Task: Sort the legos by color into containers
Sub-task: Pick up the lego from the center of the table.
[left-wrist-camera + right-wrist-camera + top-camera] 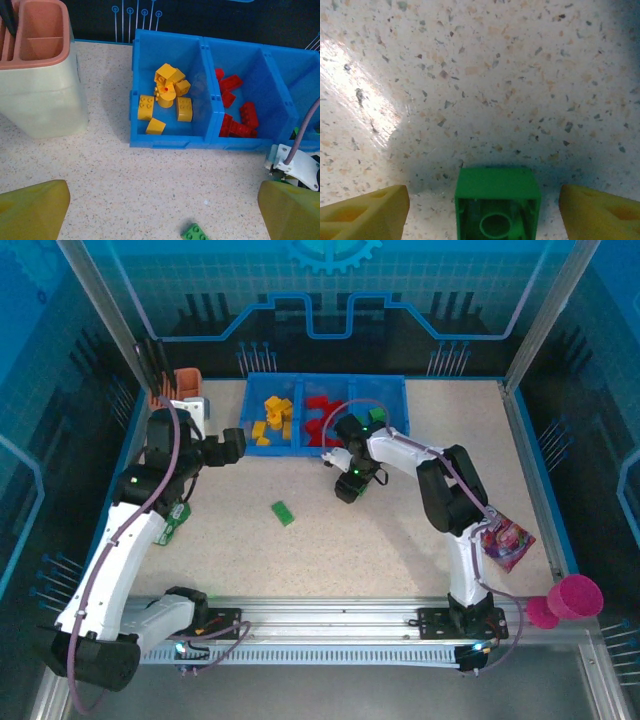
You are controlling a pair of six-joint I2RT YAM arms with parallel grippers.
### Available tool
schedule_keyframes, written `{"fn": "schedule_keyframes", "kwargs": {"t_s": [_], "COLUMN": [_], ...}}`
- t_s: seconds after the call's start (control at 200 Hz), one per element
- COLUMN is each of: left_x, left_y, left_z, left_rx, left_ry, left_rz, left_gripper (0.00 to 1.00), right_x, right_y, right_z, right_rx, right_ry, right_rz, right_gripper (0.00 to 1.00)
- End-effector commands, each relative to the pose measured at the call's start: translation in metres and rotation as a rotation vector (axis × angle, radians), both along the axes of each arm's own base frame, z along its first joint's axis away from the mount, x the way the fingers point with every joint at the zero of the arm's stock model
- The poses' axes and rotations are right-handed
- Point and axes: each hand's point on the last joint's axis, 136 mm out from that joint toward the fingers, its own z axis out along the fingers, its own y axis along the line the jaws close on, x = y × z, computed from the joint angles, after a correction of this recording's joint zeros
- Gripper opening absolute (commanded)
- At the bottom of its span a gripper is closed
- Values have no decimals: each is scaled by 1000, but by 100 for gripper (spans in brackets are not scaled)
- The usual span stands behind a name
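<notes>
The blue tray (300,448) at the back has three containers: yellow legos (273,420) in the left one, red legos (320,412) in the middle, a green lego (376,416) in the right. My left gripper (236,446) hovers open before the tray. In its wrist view the left gripper (162,210) is empty, facing yellow legos (165,97) and red legos (237,112), with a flat green brick (195,232) below. That brick (283,512) lies loose mid-table. My right gripper (347,485) points down at the table. The right gripper (485,212) stands open around an upturned green brick (497,202), with gaps on both sides.
A tan cup with an orange rim (185,390) stands left of the tray, close to my left arm, as the left wrist view shows (40,70). A green packet (175,522) lies by the left arm. A purple packet (505,540) and a pink cup (575,597) sit at the right.
</notes>
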Motion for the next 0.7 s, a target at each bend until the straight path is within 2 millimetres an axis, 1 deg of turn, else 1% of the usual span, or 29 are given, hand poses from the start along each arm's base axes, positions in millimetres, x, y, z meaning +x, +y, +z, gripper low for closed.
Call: {"fn": "schedule_keyframes", "kwargs": {"t_s": [0.0,0.09,0.19,0.25,0.285,0.385,0.48,0.59,0.65,0.695], "left_x": [0,1,1,1,1,1,2,3,4,5], "left_y": [7,8,8,9,9,9,9,8,8,7], "left_z": [2,2,3,6,7,10,7,4,3,2], "left_rx": [41,46,52,52,52,55,54,52,51,50], "left_ry": [-11,-12,-13,-17,-19,-27,-23,-15,-15,-14], "left_rz": [11,9,12,15,15,16,13,11,10,9], "left_gripper": [99,99,99,99,99,99,99,99,99,99], "right_x": [5,2,-2,-4,-4,2,19,47,66,80], "right_y": [-3,-6,-11,-15,-17,-26,-38,-52,-59,-66], "right_z": [-2,-6,-9,-7,-3,15,46,83,99,106], "right_rx": [9,-1,-22,-31,-32,-20,17,77,92,87], "right_ry": [10,23,32,30,24,-16,-81,-189,-251,-294], "right_rz": [-4,-5,-7,-10,-13,-44,-111,-199,-248,-283], "right_gripper": [67,52,38,29,25,23,23,25,26,26]}}
